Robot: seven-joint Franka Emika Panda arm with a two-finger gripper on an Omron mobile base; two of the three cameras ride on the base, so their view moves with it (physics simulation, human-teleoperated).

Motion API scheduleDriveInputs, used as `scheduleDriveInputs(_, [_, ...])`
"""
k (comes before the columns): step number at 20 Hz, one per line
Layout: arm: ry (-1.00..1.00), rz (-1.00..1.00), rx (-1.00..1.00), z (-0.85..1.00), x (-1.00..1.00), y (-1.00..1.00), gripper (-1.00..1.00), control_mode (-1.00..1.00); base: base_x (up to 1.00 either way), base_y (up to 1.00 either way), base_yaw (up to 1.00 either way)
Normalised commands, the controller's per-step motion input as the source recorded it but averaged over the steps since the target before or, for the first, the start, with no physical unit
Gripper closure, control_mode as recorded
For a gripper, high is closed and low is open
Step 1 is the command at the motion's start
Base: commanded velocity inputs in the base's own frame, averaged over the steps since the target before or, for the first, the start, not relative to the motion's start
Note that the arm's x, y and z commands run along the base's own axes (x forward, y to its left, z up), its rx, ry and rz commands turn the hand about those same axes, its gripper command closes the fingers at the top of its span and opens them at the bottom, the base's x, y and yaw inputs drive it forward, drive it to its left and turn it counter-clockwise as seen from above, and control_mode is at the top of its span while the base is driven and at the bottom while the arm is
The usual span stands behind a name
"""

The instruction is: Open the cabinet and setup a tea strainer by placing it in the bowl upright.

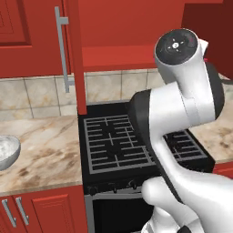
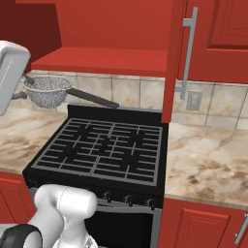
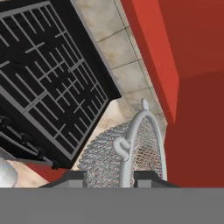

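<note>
The tea strainer (image 2: pixel 46 94) hangs in the air left of the stove, below the cabinet shelf, its silver mesh basket upright and its dark handle pointing right. In the hand view my gripper (image 3: pixel 109 177) is shut on the tea strainer (image 3: pixel 103 157), whose wire rim stands between the two finger tips. The red wall cabinet (image 1: pixel 118 57) stands open, one door (image 1: pixel 75 54) swung out toward me with its silver bar handle (image 1: pixel 61 45); a door (image 2: pixel 174 58) shows face-on in the right base view. The silvery bowl (image 1: pixel 7 152) sits on the counter at far left.
A black stove (image 1: pixel 118 141) with grey grates lies between two marble counter stretches (image 2: pixel 208 164). The open cabinet door hangs over the stove's edge. Red base cabinets (image 1: pixel 45 209) run below the counter. My white arm (image 1: pixel 182 104) rises over the stove's right side.
</note>
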Motion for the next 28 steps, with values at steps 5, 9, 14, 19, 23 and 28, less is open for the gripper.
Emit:
scheduleDriveInputs(5, [-0.09,0.0,0.0,-0.44,-0.77,0.0,1.0,-1.0,0.0,0.0,0.0])
scheduleDriveInputs(9, [0.0,0.0,-0.01,-0.58,-0.23,0.11,1.0,-1.0,0.0,0.0,0.0])
scheduleDriveInputs(14, [0.01,0.0,0.0,-0.38,0.02,0.06,1.0,-1.0,0.0,0.0,0.0])
scheduleDriveInputs(19, [0.0,0.0,-0.04,-0.39,0.03,0.0,1.0,-1.0,0.0,0.0,0.0])
scheduleDriveInputs(23, [0.0,0.0,-0.06,-0.43,0.07,-0.02,1.0,-1.0,0.0,0.0,0.0])
scheduleDriveInputs(28, [0.0,0.0,-0.03,-0.21,0.04,-0.1,1.0,-1.0,0.0,0.0,0.0])
